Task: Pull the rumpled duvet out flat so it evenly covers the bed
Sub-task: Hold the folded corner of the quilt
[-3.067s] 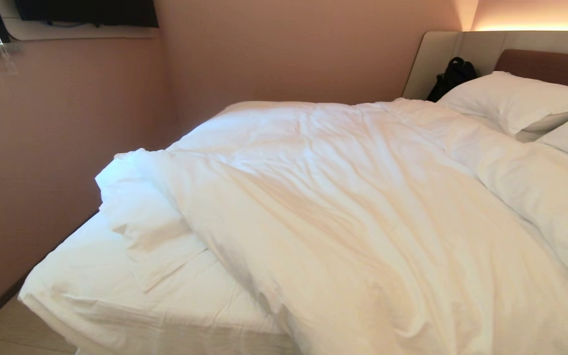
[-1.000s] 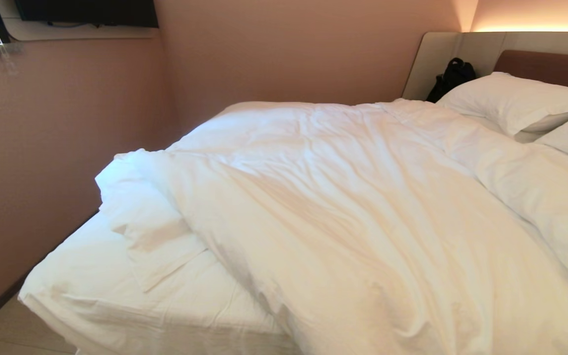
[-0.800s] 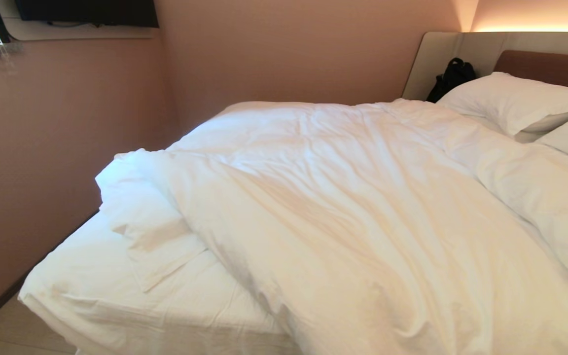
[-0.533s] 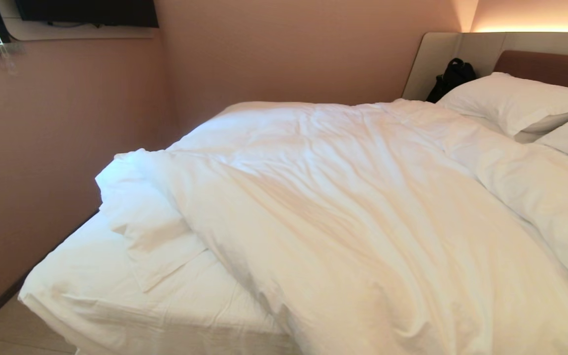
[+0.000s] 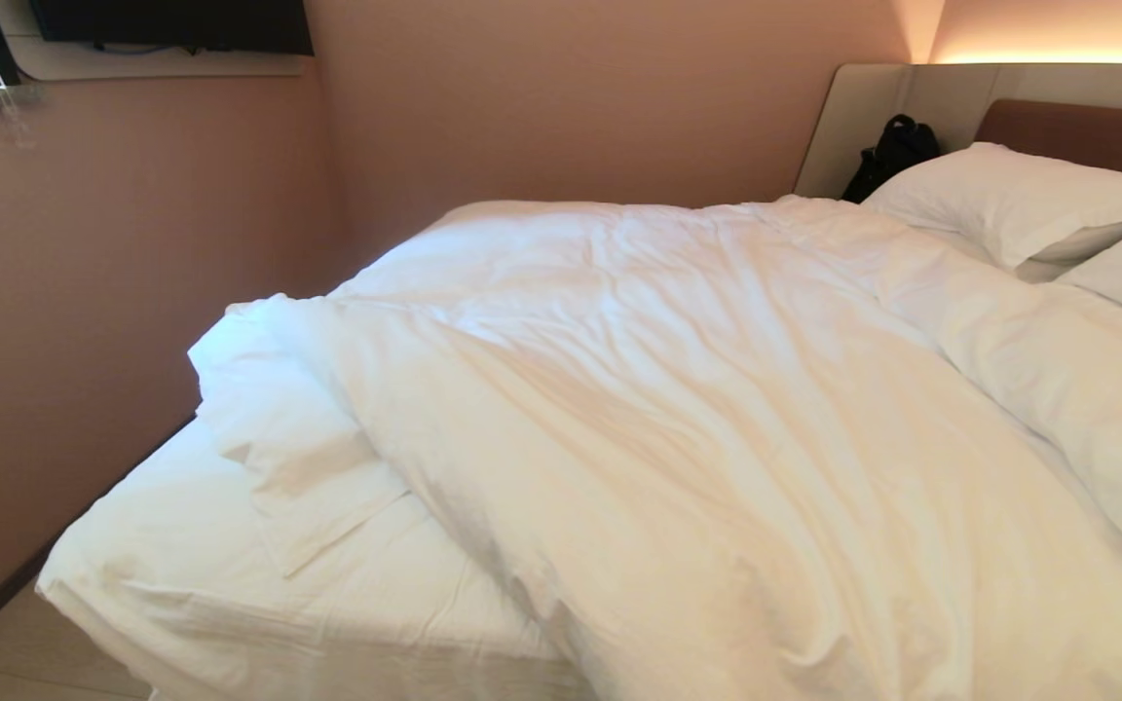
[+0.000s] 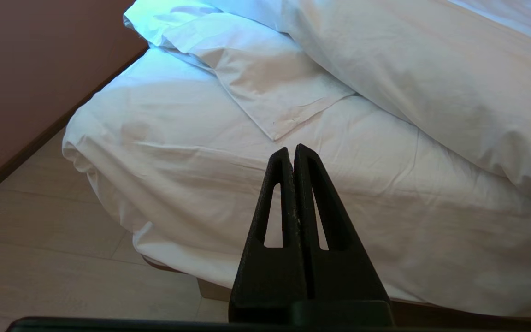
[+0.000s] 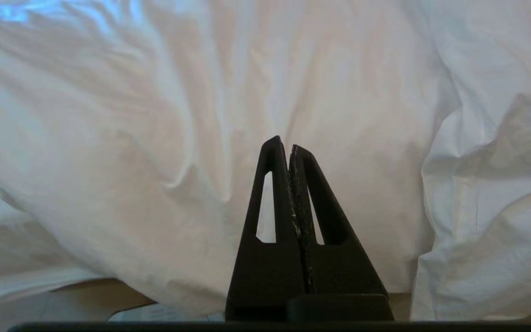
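Observation:
The puffy white duvet [image 5: 678, 409] lies rumpled across the bed [image 5: 181, 594], bunched toward the right, with a folded corner [image 5: 298, 477] on bare sheet at the left foot end. The duvet [image 7: 247, 92] hangs over the near edge in the right wrist view. My right gripper [image 7: 284, 144] is shut and empty, pointing at that hanging fabric without touching it. In the left wrist view my left gripper [image 6: 291, 151] is shut and empty, off the bed, facing the sheet-covered corner [image 6: 164, 152]. Neither arm shows in the head view.
A pink wall [image 5: 84, 292] runs close along the bed's left side. Two pillows [image 5: 1019, 200] lie against the beige and brown headboard [image 5: 1077, 127], with a black bag [image 5: 892, 151] beside them. Pale wood floor [image 6: 53, 258] lies before the bed's corner.
The head view is unchanged; the duvet and bed have not moved.

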Robot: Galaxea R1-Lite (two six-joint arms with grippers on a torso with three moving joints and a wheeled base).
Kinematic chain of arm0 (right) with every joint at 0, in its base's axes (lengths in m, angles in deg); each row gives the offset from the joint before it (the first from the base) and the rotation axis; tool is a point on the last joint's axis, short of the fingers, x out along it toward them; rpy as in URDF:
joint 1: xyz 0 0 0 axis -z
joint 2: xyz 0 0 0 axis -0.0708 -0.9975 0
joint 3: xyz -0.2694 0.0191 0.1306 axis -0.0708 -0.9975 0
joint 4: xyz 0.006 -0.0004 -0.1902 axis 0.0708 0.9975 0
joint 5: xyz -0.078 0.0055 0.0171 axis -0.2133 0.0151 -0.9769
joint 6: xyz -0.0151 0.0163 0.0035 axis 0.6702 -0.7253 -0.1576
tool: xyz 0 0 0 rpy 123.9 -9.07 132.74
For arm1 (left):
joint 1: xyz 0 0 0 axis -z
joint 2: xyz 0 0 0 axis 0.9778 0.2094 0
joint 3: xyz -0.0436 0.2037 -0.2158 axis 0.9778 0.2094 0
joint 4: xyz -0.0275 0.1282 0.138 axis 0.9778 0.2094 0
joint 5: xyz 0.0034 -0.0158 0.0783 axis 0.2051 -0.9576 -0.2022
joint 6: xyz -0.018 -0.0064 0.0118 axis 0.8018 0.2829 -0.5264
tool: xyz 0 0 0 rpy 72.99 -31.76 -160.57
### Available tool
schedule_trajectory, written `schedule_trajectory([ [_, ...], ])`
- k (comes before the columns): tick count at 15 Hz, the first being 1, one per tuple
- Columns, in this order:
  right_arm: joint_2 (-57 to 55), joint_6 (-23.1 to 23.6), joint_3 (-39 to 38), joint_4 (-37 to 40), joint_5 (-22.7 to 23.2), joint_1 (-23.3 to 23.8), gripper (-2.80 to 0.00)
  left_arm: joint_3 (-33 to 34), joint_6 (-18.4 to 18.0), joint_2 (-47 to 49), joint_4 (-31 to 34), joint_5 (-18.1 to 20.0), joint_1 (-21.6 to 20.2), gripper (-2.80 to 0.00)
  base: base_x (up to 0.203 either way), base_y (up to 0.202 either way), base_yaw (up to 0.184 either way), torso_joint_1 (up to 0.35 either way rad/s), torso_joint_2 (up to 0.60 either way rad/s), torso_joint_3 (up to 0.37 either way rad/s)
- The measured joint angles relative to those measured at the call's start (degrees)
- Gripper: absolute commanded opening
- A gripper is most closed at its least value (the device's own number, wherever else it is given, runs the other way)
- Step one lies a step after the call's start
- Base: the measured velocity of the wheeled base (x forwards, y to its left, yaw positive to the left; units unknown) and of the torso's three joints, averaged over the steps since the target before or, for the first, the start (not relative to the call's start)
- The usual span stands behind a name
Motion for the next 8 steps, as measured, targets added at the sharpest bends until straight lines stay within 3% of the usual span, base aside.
schedule_trajectory([
  [8, 0.3, -0.6, 0.2, -4.0, 0.3, -7.0, -2.8, 0.0, -0.2, 0.0, 0.1, 0.0, 0.0, -2.8, 0.0, 0.0, 0.0, 0.0, 0.0, 0.0],
])
